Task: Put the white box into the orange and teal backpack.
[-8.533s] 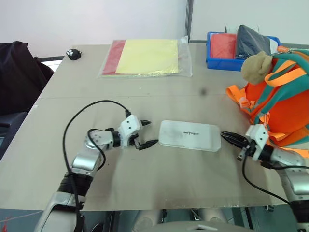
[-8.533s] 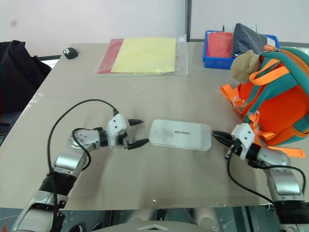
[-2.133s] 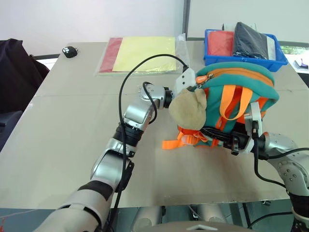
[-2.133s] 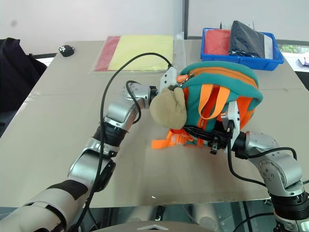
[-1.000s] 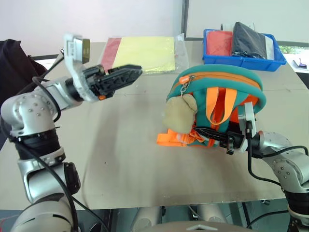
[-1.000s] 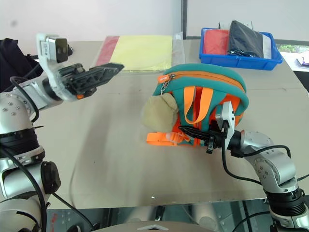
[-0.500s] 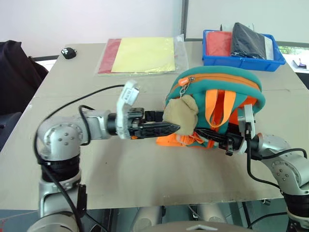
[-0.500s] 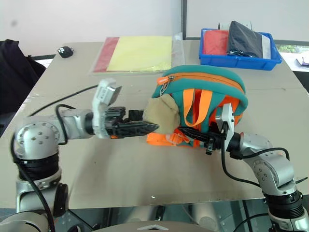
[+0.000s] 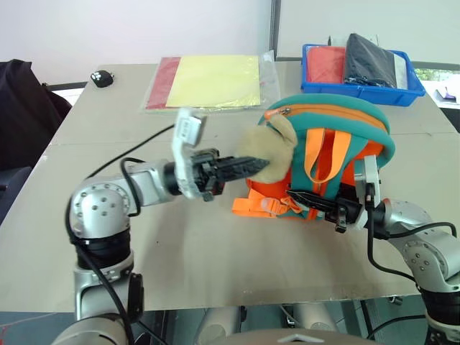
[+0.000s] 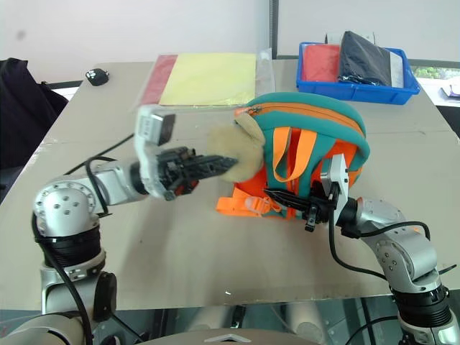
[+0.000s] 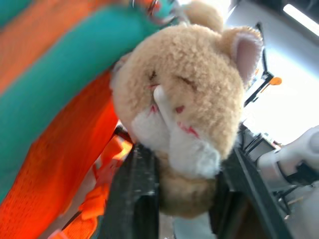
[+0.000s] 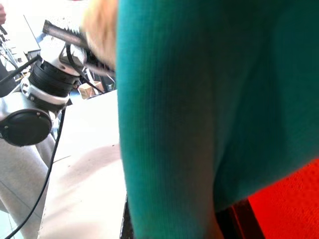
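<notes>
**Left gripper clamped on the plush**

The left gripper (image 9: 248, 164) reaches level across the table (image 9: 108, 108), fingers closed on the plush toy (image 11: 184, 114) of the backpack (image 9: 338, 122). The right gripper (image 9: 302, 200), shut, grips the backpack's front webbing. The white box cannot be seen.

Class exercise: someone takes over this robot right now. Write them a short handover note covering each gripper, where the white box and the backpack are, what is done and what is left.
Left gripper: shut on the beige plush toy that hangs from the orange and teal backpack, lifting it beside the zipper end.
Right gripper: shut on the backpack's teal strap low at the front, steadying the pack.
Backpack: upright in the middle of the table, zipper looks closed across the top.
White box: not on the table, presumably already inside the pack.
Left: confirm the box is inside, let go of the toy and strap.
</notes>
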Robot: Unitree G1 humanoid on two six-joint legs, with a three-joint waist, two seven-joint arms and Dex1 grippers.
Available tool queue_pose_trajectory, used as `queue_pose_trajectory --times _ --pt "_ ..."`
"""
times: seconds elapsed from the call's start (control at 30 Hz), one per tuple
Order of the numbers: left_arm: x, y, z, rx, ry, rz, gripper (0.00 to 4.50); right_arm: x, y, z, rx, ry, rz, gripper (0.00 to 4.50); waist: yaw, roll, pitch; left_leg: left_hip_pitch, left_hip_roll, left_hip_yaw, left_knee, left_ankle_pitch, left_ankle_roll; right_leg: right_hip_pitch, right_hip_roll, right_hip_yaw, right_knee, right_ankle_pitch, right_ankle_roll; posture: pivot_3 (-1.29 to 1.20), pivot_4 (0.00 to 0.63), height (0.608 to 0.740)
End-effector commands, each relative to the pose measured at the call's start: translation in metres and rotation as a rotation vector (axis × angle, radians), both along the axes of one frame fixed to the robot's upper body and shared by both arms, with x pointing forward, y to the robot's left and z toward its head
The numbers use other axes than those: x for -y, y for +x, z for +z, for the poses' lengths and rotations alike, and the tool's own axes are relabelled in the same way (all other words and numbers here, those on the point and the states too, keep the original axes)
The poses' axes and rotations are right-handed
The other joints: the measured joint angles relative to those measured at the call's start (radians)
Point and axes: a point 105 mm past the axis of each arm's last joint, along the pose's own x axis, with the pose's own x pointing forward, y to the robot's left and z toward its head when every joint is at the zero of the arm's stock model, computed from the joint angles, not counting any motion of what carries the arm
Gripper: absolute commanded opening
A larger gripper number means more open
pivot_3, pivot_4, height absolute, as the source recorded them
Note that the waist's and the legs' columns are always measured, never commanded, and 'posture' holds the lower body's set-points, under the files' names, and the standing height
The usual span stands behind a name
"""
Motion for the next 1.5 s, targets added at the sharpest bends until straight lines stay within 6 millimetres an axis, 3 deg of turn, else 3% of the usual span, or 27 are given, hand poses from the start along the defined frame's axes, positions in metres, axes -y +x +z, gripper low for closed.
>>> queue_pose_trajectory --times 0.03,0.17,0.37,0.63,0.9,1.03,1.1,1.2,1.27,1.3,1.37,1.43,1.5 --pt "-0.037 0.011 0.032 0.132 -0.041 0.135 0.41 -0.001 -0.004 0.008 0.041 0.006 0.013 0.00 0.000 0.000 0.000 0.000 0.000 0.000 0.000 0.000 0.000 0.000 0.000 0.000 0.000 0.000 0.000 0.00 0.150 0.740" --pt "-0.078 0.046 0.015 0.121 0.099 0.406 0.40 0.000 -0.004 0.007 0.035 0.002 0.016 0.00 -0.005 0.000 0.000 0.001 0.000 0.002 -0.002 0.000 0.000 0.000 0.000 0.002 0.000 0.000 0.000 0.00 0.150 0.740" --pt "-0.092 0.068 -0.026 0.092 0.257 0.557 0.40 -0.001 -0.002 0.007 0.033 0.004 0.023 0.00 0.000 0.000 0.000 0.001 0.000 0.001 -0.002 0.000 0.000 0.000 0.000 0.001 -0.001 0.000 0.000 0.00 0.150 0.740" --pt "-0.103 0.051 -0.108 -0.082 0.501 0.536 0.40 -0.001 -0.002 0.008 0.033 0.002 0.018 0.00 -0.005 0.000 0.000 0.001 0.000 0.002 -0.003 0.000 0.000 -0.001 0.000 0.003 -0.001 0.000 0.000 0.00 0.150 0.740" --pt "-0.111 0.039 -0.170 -0.101 0.750 0.511 0.40 -0.002 0.000 0.009 0.035 0.005 0.020 0.00 0.001 0.000 -0.001 0.002 0.000 0.001 -0.003 0.000 0.000 0.000 0.000 0.002 -0.001 0.000 0.000 0.00 0.150 0.740" --pt "-0.102 0.055 -0.175 0.105 0.886 0.513 0.40 -0.005 0.002 0.009 0.037 0.008 0.024 0.00 0.007 0.004 -0.004 0.004 0.000 0.002 -0.003 0.000 0.000 0.003 0.000 0.002 -0.001 0.000 0.000 0.00 0.150 0.740" --pt "-0.090 0.061 -0.165 0.189 0.836 0.510 0.40 -0.005 0.002 0.009 0.039 0.008 0.025 0.00 0.013 0.006 -0.005 0.012 0.000 0.002 -0.005 0.000 0.000 0.010 -0.001 0.002 -0.001 0.000 0.000 0.00 0.150 0.740" --pt "-0.056 0.061 -0.126 0.331 0.621 0.466 0.40 -0.007 0.003 0.011 0.040 0.020 0.021 0.00 0.014 0.006 -0.005 0.016 0.000 0.002 -0.007 0.000 0.001 0.013 -0.001 0.002 -0.001 0.001 -0.001 0.00 0.150 0.740" --pt "-0.053 0.061 -0.112 0.355 0.554 0.481 0.40 -0.007 0.002 0.011 0.039 0.026 0.020 0.00 0.014 0.005 -0.005 0.015 0.000 0.002 -0.006 0.000 0.000 0.012 -0.001 0.002 -0.001 0.001 -0.001 0.00 0.150 0.740" --pt "-0.055 0.060 -0.108 0.354 0.541 0.478 1.40 -0.006 0.002 0.011 0.038 0.027 0.017 0.00 0.012 0.004 -0.004 0.014 0.000 0.002 -0.006 0.000 0.000 0.012 -0.001 0.002 -0.001 0.001 -0.001 0.00 0.150 0.740" --pt "-0.061 0.059 -0.106 0.361 0.548 0.473 2.21 -0.005 0.002 0.011 0.035 0.030 0.015 0.00 0.008 0.004 -0.004 0.012 0.001 0.002 -0.006 0.000 0.000 0.010 0.000 0.002 -0.001 0.001 -0.001 0.00 0.150 0.740" --pt "-0.078 0.062 -0.110 0.366 0.601 0.516 3.24 -0.003 0.004 0.010 0.032 0.026 -0.005 0.00 -0.002 0.004 -0.004 0.011 0.001 0.002 -0.006 0.000 0.000 0.008 0.001 0.003 -0.001 0.001 -0.001 0.00 0.150 0.740" --pt "-0.093 0.062 -0.115 0.361 0.651 0.534 3.97 -0.001 0.007 0.009 0.025 0.024 -0.030 0.00 -0.002 0.004 -0.004 0.009 0.001 0.002 -0.008 0.000 0.000 0.006 0.001 0.003 -0.003 0.001 -0.001 0.00 0.150 0.740"
